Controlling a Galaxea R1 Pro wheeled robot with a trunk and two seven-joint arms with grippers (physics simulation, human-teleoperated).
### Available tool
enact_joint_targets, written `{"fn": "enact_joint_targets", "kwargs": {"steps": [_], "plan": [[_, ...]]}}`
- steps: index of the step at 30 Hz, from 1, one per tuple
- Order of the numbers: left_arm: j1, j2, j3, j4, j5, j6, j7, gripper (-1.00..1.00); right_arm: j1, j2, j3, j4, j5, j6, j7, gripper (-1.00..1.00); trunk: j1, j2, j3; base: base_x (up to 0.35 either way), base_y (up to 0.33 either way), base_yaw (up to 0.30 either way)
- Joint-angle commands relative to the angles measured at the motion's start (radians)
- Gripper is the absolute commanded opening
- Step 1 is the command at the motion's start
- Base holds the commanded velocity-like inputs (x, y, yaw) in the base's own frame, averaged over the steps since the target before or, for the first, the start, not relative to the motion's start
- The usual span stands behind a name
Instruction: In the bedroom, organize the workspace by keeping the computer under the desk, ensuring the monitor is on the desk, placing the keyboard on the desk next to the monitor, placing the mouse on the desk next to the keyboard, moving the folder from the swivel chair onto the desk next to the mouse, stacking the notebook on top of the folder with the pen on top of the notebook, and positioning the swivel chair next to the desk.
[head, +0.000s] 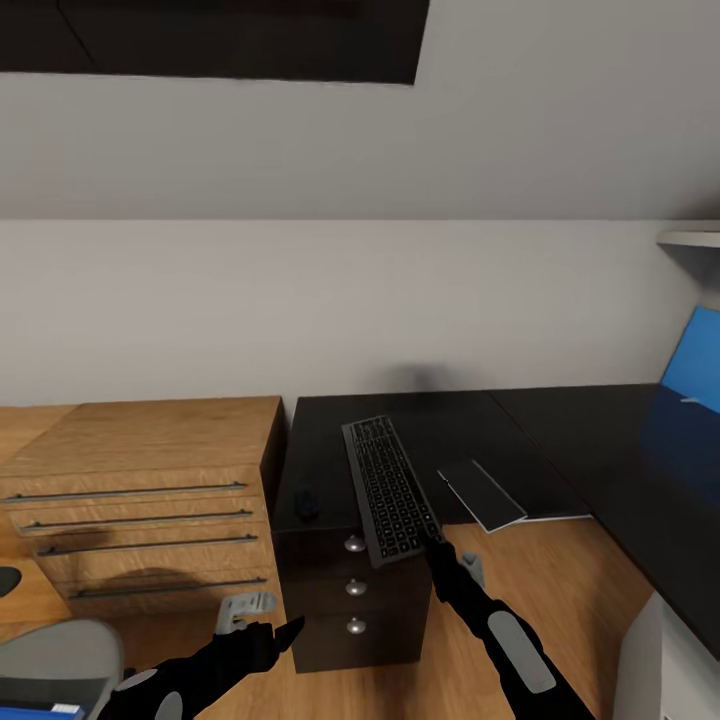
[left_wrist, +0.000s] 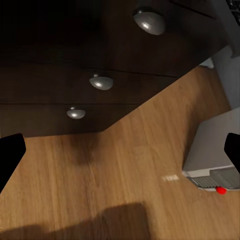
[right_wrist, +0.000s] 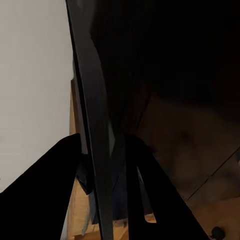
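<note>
The right gripper (head: 437, 543) pinched the keyboard (head: 390, 489) by its near edge, half overhanging the tabletop (head: 470, 430). The left gripper's (left_wrist: 120, 150) fingers stood wide. It probably needed pushing farther on, kept flat.

Pale grey wall (head: 300, 290); light wood floor (head: 560, 580); light-wood drawer chest (head: 140, 500) at the wall

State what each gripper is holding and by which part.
The right gripper grips the keyboard by its near short end, a finger on each face. The left gripper holds nothing, jaws open.
</note>
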Motion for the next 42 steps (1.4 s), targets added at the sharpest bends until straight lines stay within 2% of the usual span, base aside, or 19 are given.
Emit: {"fn": "enact_joint_targets", "kwargs": {"steps": [1,4,8,9,10,12,16,23,25,28,35,38,42], "plan": [[0.0,0.0,0.001,-0.001,0.003,0.005,-0.001,1.0,0.0,0.0,0.0,-0.001,-0.007,0.003,0.003,-1.0,-0.004,0.007,0.002,0.0,0.0,0.0],[0.0,0.0,0.001,-0.001,0.002,0.005,-0.001,1.0,0.002,0.003,-0.001,-0.038,-0.007,0.001,0.028,-1.0,-0.015,0.028,0.012,0.0,0.0,0.0],[0.0,0.0,0.001,-0.001,0.001,0.005,0.0,1.0,0.046,0.005,0.008,-0.225,-0.006,0.0,0.026,-1.0,-0.031,0.056,0.024,0.0,0.0,0.0],[0.0,0.0,0.001,-0.001,0.001,0.004,0.0,1.0,0.066,0.005,0.02,-0.271,-0.006,0.0,0.012,-1.0,-0.035,0.063,0.027,0.0,0.0,0.0],[0.0,0.0,0.001,-0.001,0.001,0.004,0.0,1.0,0.111,0.004,0.039,-0.383,-0.006,0.0,-0.038,-1.0,-0.038,0.07,0.031,0.0,0.0,0.0],[0.0,0.0,0.001,-0.001,0.001,0.004,0.0,1.0,0.167,0.005,0.048,-0.497,-0.009,0.0,-0.097,-1.0,-0.046,0.084,0.037,0.0,0.0,0.0],[0.0,0.0,0.001,-0.001,0.001,0.003,0.0,1.0,0.229,0.005,0.052,-0.623,-0.014,0.002,-0.14,-1.0,-0.061,0.112,0.049,0.0,0.0,0.0],[0.0,0.0,0.001,-0.001,0.001,0.002,0.0,1.0,0.249,0.003,0.053,-0.661,-0.021,0.006,-0.151,-1.0,-0.088,0.161,0.071,0.0,0.0,0.0],[0.0,0.0,0.001,-0.001,0.001,0.001,0.0,1.0,0.25,0.003,0.052,-0.662,-0.053,0.004,-0.154,-1.0,-0.096,0.175,0.078,0.0,0.0,0.0],[0.0,-0.002,0.001,-0.001,0.001,0.001,0.001,1.0,0.25,0.003,0.052,-0.661,-0.072,0.004,-0.156,-1.0,-0.107,0.196,0.087,0.0,0.0,0.0],[0.0,-0.004,0.0,-0.001,0.001,-0.001,0.005,1.0,0.251,0.004,0.053,-0.658,-0.079,0.003,-0.158,-1.0,-0.134,0.245,0.109,0.0,0.0,0.0],[0.0,-0.004,0.0,-0.001,0.001,-0.002,0.021,1.0,0.251,0.003,0.053,-0.657,-0.079,0.003,-0.158,-1.0,-0.146,0.266,0.118,0.0,0.0,0.0],[0.0,-0.005,0.0,-0.001,0.001,-0.002,0.091,1.0,0.251,0.003,0.052,-0.656,-0.079,0.003,-0.157,-1.0,-0.161,0.294,0.131,0.0,0.0,0.0]]}}
